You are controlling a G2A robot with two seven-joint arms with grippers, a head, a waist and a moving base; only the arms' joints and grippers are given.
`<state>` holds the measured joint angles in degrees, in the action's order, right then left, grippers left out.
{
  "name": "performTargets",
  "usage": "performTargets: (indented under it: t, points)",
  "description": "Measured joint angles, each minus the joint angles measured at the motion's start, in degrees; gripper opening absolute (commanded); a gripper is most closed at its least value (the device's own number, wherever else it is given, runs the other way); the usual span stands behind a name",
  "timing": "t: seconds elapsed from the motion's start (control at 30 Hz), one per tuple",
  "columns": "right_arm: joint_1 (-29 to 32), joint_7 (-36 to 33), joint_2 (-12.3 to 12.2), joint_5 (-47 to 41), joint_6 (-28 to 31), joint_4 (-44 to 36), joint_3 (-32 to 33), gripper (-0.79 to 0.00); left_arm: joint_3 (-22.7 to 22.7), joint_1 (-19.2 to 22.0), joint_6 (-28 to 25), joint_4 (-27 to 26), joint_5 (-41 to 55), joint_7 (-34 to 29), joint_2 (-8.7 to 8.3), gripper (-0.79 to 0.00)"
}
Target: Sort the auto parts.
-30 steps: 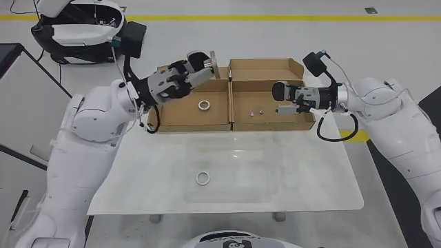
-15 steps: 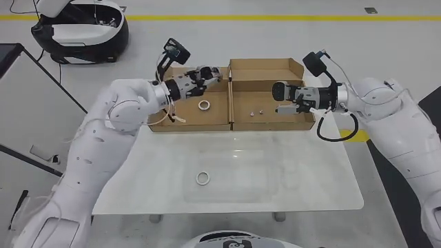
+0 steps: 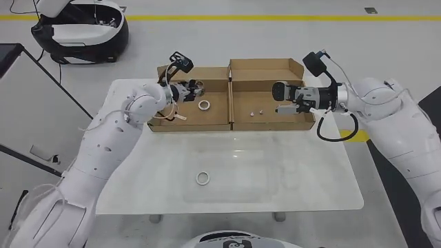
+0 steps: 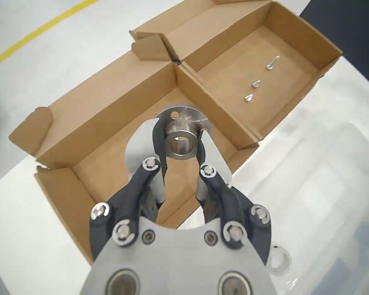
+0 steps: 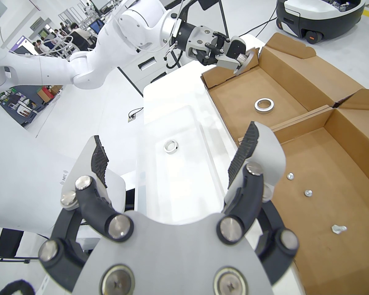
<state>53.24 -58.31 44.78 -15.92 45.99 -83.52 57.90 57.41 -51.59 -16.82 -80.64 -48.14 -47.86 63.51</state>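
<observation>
Over the upper middle of the left box (image 3: 200, 127), just left of centre in the top view, a flanged hub (image 3: 196, 85) is held by the left gripper (image 3: 189, 89). Its jaws are closed part-way onto the hub's collar, with the drilled flange pointing away from the wrist. The hub appears to be clear of the cardboard floor. On that floor, to the lower right of the hub, a large ring (image 3: 204, 105) is lying flat. In the right box (image 3: 269, 126), set against the left one, a few small fasteners (image 3: 253, 113) are scattered. Above the right part of that box the right gripper (image 3: 281, 100) is held with its jaws spread wide and nothing between them. Lower in the frame, on the table (image 3: 310, 172), a second ring (image 3: 202, 178) is lying unsorted.

The step in hand is judged to be the placing of the hub. It is best lowered until the flange is nearly seated before the jaws are parted — dropped from height, it could roll or strike the ring. A bare patch well apart from the ring should be chosen.
</observation>
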Motion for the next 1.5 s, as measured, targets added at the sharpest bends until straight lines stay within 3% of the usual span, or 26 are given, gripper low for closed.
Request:
performTargets:
  t: [0.23, 0.6, 0.87, 1.2, 1.5]
  points:
    - [0.0, 0.0, 0.0, 0.0, 0.0, 0.0, 0.0, 0.0, -2.5, 4.18, -1.49, 5.64, -4.74, -7.58, 0.37, -0.785]
    - [0.0, 0.0, 0.0, 0.0, 0.0, 0.0, 0.0, 0.0, -6.49, 8.22, -4.64, 14.39, -7.36, -13.03, 1.47, -0.785]
    - [0.0, 0.0, 0.0, 0.0, 0.0, 0.0, 0.0, 0.0, -8.3, 8.75, -6.05, 18.68, -11.62, -12.34, 1.78, -0.785]
    - [0.0, 0.0, 0.0, 0.0, 0.0, 0.0, 0.0, 0.0, -7.7, 9.45, -9.57, 23.32, -7.47, -12.2, 2.08, -0.785]
    - [0.0, 0.0, 0.0, 0.0, 0.0, 0.0, 0.0, 0.0, -7.69, 9.47, -9.61, 23.39, -7.34, -12.26, 2.08, -0.785]
